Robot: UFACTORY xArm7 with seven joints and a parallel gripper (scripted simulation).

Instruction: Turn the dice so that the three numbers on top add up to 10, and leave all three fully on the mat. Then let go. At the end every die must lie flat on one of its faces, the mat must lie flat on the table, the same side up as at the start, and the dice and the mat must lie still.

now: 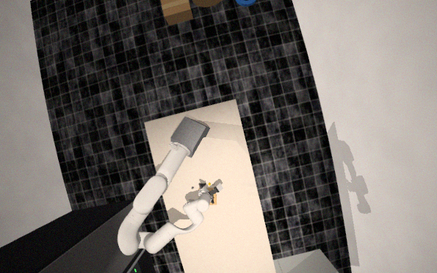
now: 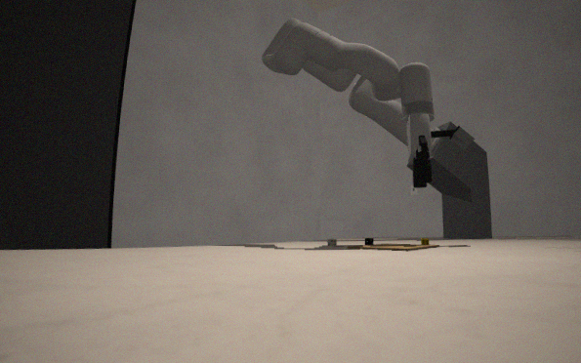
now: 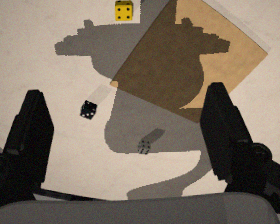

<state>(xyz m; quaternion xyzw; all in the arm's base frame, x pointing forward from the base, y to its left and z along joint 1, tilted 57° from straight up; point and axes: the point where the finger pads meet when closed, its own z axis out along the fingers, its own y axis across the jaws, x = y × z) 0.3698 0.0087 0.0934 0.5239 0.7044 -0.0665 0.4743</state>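
Observation:
In the wrist view a tan mat (image 3: 191,63) lies flat on the beige table, partly under the arm's shadow. A yellow die (image 3: 123,10) showing four pips lies off the mat beside its far left edge. A black die (image 3: 88,110) lies off the mat to the left. A grey die (image 3: 144,144) lies off the mat in shadow, below its near corner. My gripper (image 3: 125,105) (image 2: 421,182) is open and empty, hanging well above the table. In the side view the grey die (image 2: 331,242), black die (image 2: 368,241) and yellow die (image 2: 425,241) stand in a row by the mat (image 2: 397,246).
The grey robot base block (image 1: 189,135) stands at the table's far end. The table (image 1: 214,205) is narrow, with tiled floor on both sides. A dark cabinet (image 1: 49,242) sits at the lower left.

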